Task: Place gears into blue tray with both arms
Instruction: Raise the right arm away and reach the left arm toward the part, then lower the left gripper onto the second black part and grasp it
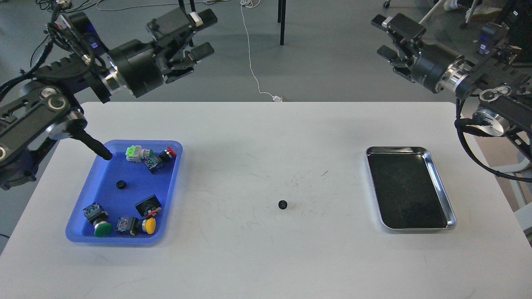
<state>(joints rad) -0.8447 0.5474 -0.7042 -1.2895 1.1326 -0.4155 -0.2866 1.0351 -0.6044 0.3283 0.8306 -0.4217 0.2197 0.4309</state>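
Note:
One tiny black gear lies inside the blue tray at the table's left, among several push-button switches. A second gear rests alone on the white table near its middle. My left gripper hovers high beyond the table's far edge, fingers spread open and empty, pointing right. High at the far right, my right gripper is also open and empty, pointing left. Both grippers are far from either gear.
A shiny steel tray with a dark bottom sits at the table's right. The switches cluster at the blue tray's far and near ends. A white cable and chair legs are on the floor behind the table.

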